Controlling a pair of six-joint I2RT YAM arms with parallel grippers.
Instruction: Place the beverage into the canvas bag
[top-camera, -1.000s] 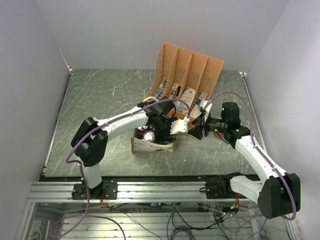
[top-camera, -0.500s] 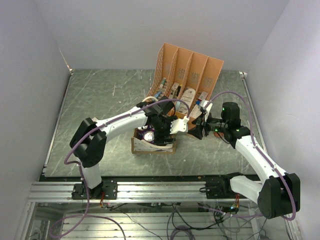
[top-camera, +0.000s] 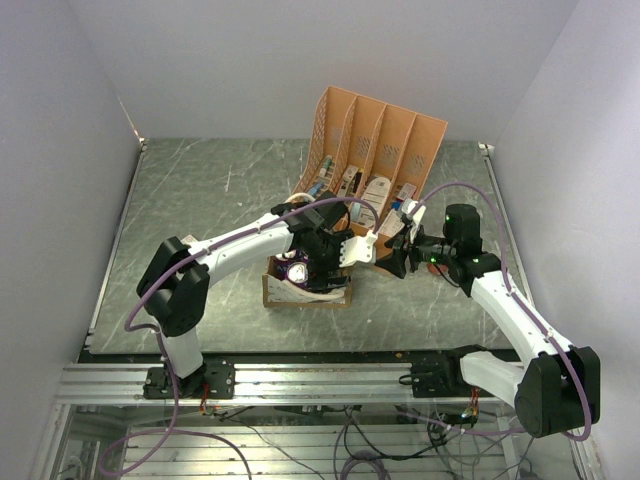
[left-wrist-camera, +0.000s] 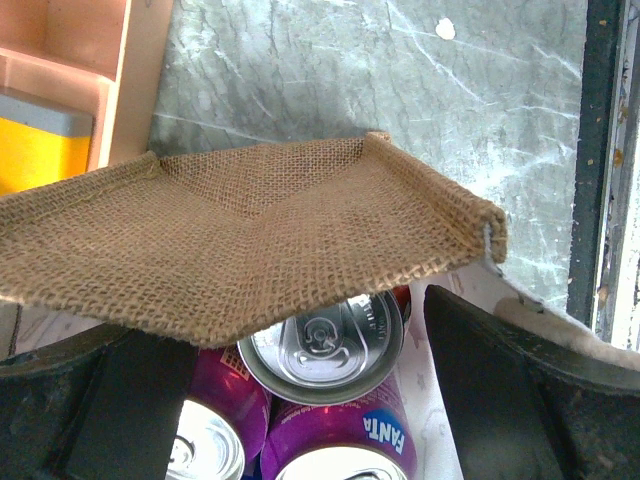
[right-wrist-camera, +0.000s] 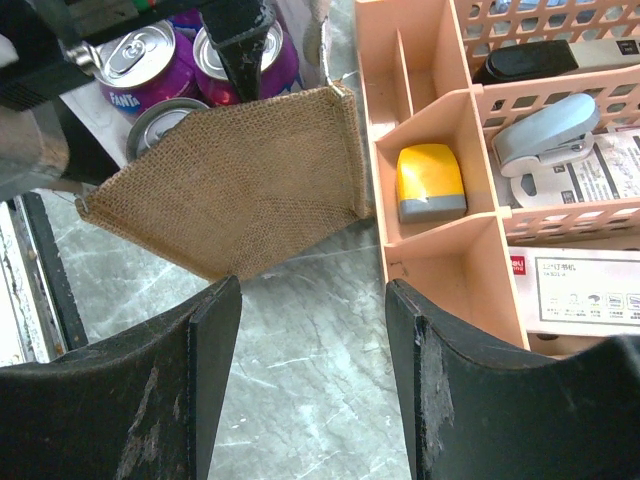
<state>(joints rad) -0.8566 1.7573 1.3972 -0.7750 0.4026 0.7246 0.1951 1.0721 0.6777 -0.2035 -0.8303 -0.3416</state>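
The canvas bag stands mid-table, tan burlap with a whitish lining. My left gripper hangs over its mouth. In the left wrist view its fingers stand wide apart and touch nothing. Between them are a silver-topped can and purple Fanta cans standing inside the bag, partly under a burlap flap. My right gripper is open and empty just right of the bag. Its wrist view shows the bag's burlap side and purple cans beyond its fingers.
The orange slotted file rack stands behind and right of the bag. Its compartments hold a yellow item, a grey stapler and printed boxes. White walls close in the table on three sides.
The left arm has shifted slightly over the bag, its gripper still at the mouth. The right arm has not visibly moved.
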